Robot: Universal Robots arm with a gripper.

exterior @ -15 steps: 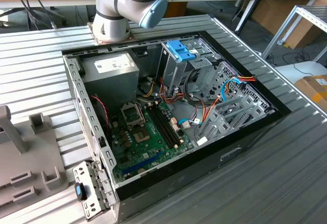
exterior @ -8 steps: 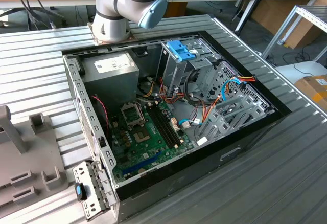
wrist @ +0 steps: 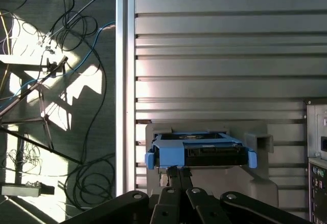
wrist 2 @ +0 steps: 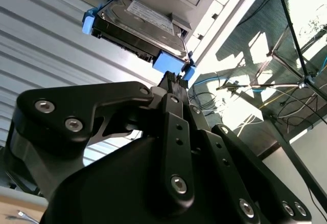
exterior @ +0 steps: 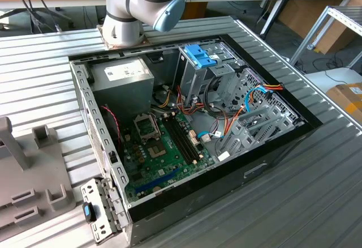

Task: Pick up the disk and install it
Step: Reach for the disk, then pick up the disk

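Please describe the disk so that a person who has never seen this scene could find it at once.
In the first wrist view, look at the ribbed metal table, then at the grey holder standing on it beyond the gripper. The disk sits in that holder: a flat black rectangular drive, set apart from the grey around it by a bright blue plastic rail with tabs at its ends.
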